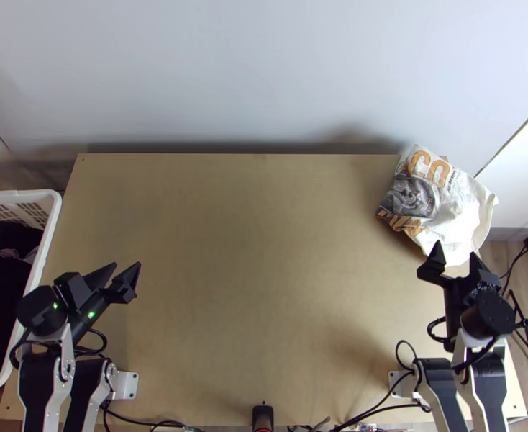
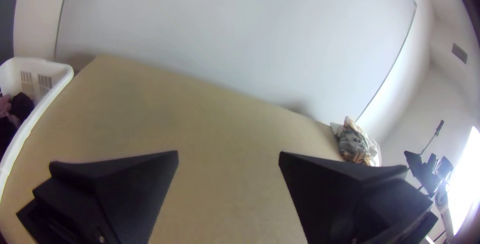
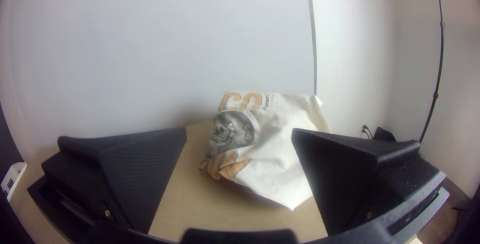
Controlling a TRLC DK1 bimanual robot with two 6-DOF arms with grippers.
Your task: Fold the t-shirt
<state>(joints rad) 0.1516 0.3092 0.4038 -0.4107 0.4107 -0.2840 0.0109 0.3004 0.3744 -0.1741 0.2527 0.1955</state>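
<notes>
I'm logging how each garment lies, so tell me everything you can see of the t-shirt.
The t-shirt is white cloth with orange lettering and a grey picture. It lies bunched at the far right corner of the table, partly past the right edge. The right gripper stands open at its near side; whether they touch is unclear.

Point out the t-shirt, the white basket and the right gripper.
T-shirt [image 3: 277, 159], right wrist view: white cloth beside the print.
White basket [image 1: 51, 219], top view: rim on the table side.
Right gripper [image 1: 455, 248], top view: midway between its fingertips.
</notes>
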